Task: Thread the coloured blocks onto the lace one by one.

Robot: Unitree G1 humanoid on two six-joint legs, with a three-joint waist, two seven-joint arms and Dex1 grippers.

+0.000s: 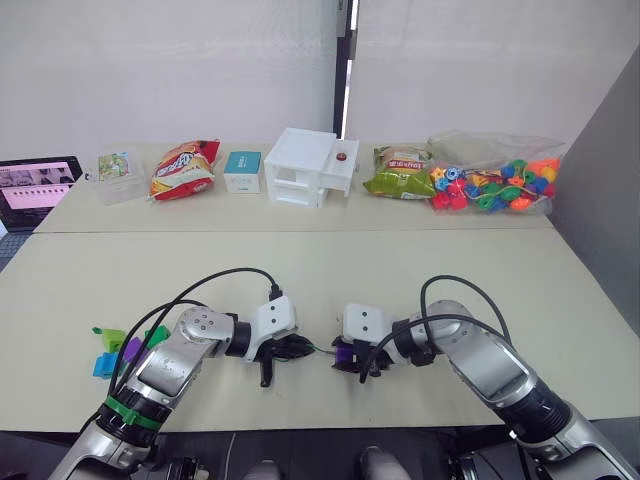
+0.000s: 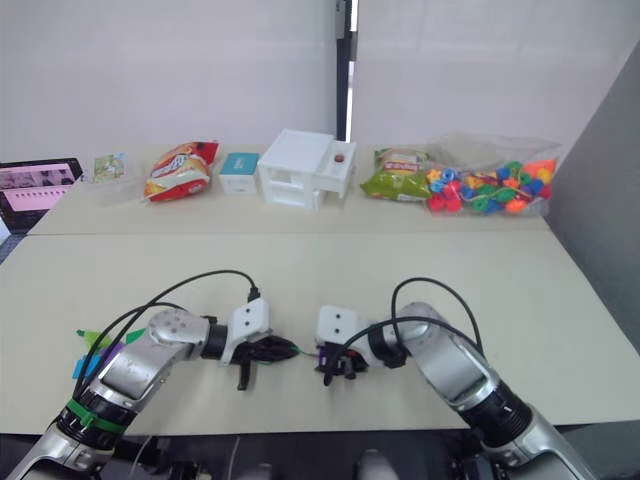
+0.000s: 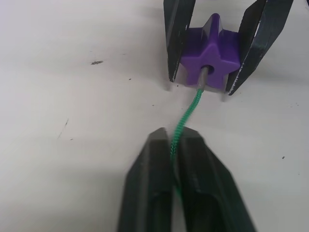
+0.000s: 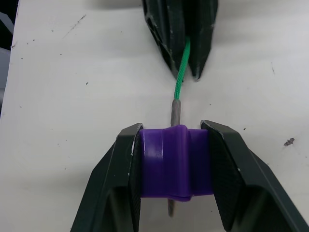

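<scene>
One purple block (image 4: 175, 161) sits clamped in the right tool (image 4: 175, 169), hole facing the left tool (image 3: 176, 159), which pinches the lace (image 3: 188, 111) just behind its stiff tip, already poking through. Spare blocks (image 1: 118, 348) wait at the worktop's (image 1: 320, 270) eight o'clock.

two pale tables (image 1: 300, 290) before a white wall (image 1: 180, 70).

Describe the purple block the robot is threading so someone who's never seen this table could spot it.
On the near edge of the long beige table, look between the two arms. The right gripper clamps a purple star-shaped block, with the green lace entering its centre hole from the left gripper. The other loose blocks lie apart, beside the left arm.
</scene>
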